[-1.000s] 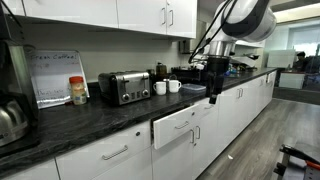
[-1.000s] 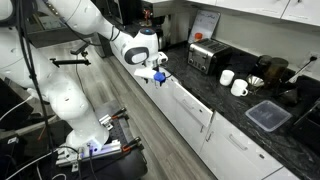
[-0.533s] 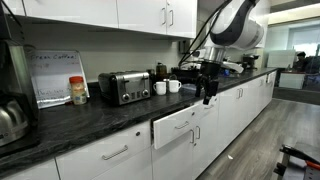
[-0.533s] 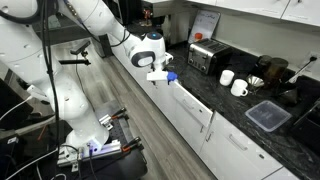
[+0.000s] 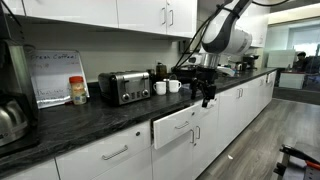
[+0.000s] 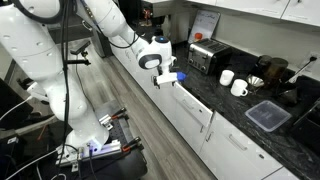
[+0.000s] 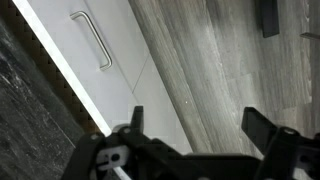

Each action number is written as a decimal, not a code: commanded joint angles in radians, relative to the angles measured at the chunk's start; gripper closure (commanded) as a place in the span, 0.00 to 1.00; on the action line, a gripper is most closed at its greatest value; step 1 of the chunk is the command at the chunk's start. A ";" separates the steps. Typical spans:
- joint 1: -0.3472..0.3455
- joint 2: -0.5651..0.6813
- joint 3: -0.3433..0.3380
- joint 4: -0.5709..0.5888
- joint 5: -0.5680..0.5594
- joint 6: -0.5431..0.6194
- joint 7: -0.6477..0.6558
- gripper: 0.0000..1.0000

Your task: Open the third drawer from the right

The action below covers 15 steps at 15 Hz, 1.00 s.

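**Subject.** The third drawer from the right (image 5: pixel 177 127) sits directly under the dark countertop (image 5: pixel 90 122). In an exterior view its white front stands proud of the neighbouring fronts. It is judged partly open, not fully drawn. Its silver bar handle (image 5: pixel 185 125) lies horizontal, with the long axis running along the cabinet run.

**Tool.** The gripper (image 5: pixel 207 96) hangs at the counter edge, pointing down. It is to the right of the drawer, higher than the handle and apart from it. No contact with front or handle is visible. In the wrist view the fingers (image 7: pixel 134 122) are spread wide with only grey floor (image 7: pixel 220 60) and part of the white cabinet front between them. Nothing is held.

**Governing relation.** The handle lies down and to the left of the tool. Judgement: a further pull needs the tool to descend and shift left along the run. The fingers would then close above and below the bar and draw outward, away from the counter.

**View differences.**
- The wrist view shows a metal bar (image 7: pixel 92 40) on a white front, parallel to the counter edge, at the upper left and well off the line between the fingers. Whether it is the drawer's own handle cannot be told.
- In an exterior view from above, the gripper (image 6: pixel 167 78) stands on the floor side of the counter edge. How far the drawer is open cannot be read there.
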 commanded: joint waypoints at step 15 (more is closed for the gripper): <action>-0.082 0.065 0.088 0.026 0.012 0.081 -0.118 0.00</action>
